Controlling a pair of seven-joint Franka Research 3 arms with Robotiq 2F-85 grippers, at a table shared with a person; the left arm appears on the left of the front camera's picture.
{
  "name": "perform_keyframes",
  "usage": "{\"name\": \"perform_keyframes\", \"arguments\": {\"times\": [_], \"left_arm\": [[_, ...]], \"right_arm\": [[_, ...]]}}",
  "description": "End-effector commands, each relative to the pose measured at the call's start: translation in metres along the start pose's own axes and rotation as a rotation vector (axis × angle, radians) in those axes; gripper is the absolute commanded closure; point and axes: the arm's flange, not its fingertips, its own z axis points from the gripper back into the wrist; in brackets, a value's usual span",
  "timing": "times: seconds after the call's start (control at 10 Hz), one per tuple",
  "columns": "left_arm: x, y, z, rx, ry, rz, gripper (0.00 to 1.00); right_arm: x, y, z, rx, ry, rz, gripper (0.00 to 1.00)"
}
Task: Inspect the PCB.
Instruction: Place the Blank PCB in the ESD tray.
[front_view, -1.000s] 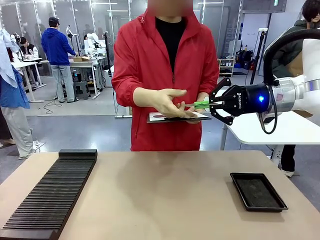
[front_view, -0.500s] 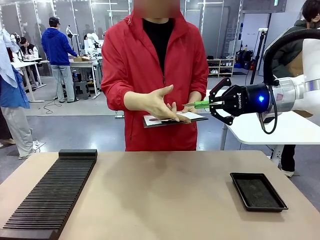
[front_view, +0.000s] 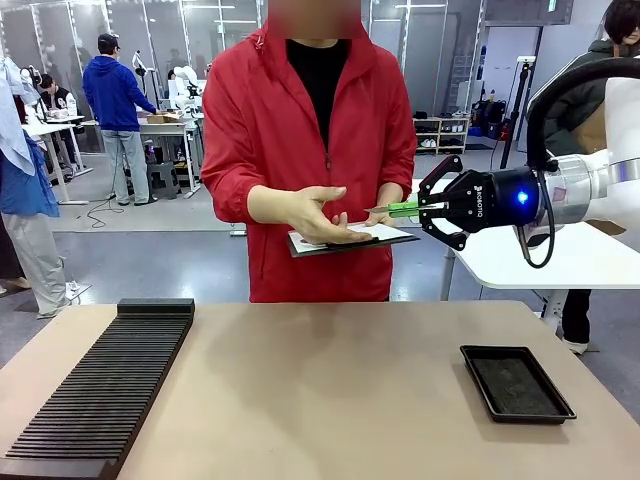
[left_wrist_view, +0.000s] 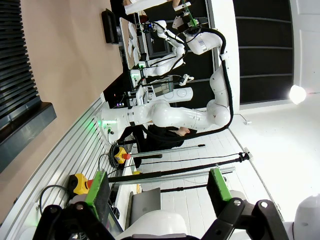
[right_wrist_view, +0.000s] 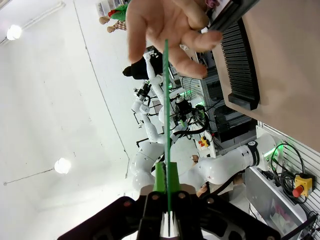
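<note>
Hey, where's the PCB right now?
Front view, right of centre: the PCB is held edge-on in the right gripper, pointing toward the person's open hand.

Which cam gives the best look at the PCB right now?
Right wrist view: the PCB runs edge-on from the shut right pincer to the person's hand. Front view gives a short green strip. Left wrist view: a far-off green sliver. No view shows its face.
</note>
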Motion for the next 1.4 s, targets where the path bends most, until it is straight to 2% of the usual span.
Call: {"name": "perform_keyframes", "arguments": {"times": [0.0, 0.1, 0.3, 0.5, 0.6, 0.7, 0.8, 0.9, 1.0, 1.3], "left_arm": [[0.002, -0.002, 0.001, 0.018, 0.003, 0.011, 0.0], [0.002, -0.002, 0.001, 0.018, 0.003, 0.011, 0.0], [0.002, -0.002, 0.001, 0.018, 0.003, 0.011, 0.0], [0.002, -0.002, 0.001, 0.018, 0.003, 0.011, 0.0], [0.002, -0.002, 0.001, 0.018, 0.003, 0.011, 0.0], [0.002, -0.002, 0.001, 0.018, 0.003, 0.011, 0.0], [0.002, -0.002, 0.001, 0.018, 0.003, 0.011, 0.0], [0.002, -0.002, 0.001, 0.018, 0.003, 0.011, 0.0], [0.002, -0.002, 0.001, 0.018, 0.003, 0.011, 0.0], [0.002, -0.002, 0.001, 0.018, 0.003, 0.011, 0.0]], "right_arm": [[-0.006, 0.008, 0.009, 0.011, 0.013, 0.019, 0.97], [-0.008, 0.002, 0.024, 0.024, 0.006, 0.032, 0.97], [-0.006, -0.025, 0.067, -0.025, -0.023, 0.063, 0.97], [-0.008, -0.066, 0.105, -0.147, -0.031, 0.128, 0.97], [-0.009, -0.084, 0.117, -0.17, -0.019, 0.158, 0.97], [-0.008, -0.102, 0.128, -0.221, -0.063, 0.177, 0.97], [-0.006, -0.121, 0.137, -0.233, -0.06, 0.179, 0.97], [-0.004, -0.139, 0.146, -0.299, -0.087, 0.183, 0.97], [-0.004, -0.148, 0.151, -0.335, -0.068, 0.174, 0.97], [-0.005, -0.153, 0.156, -0.37, -0.108, 0.212, 0.97]]}}
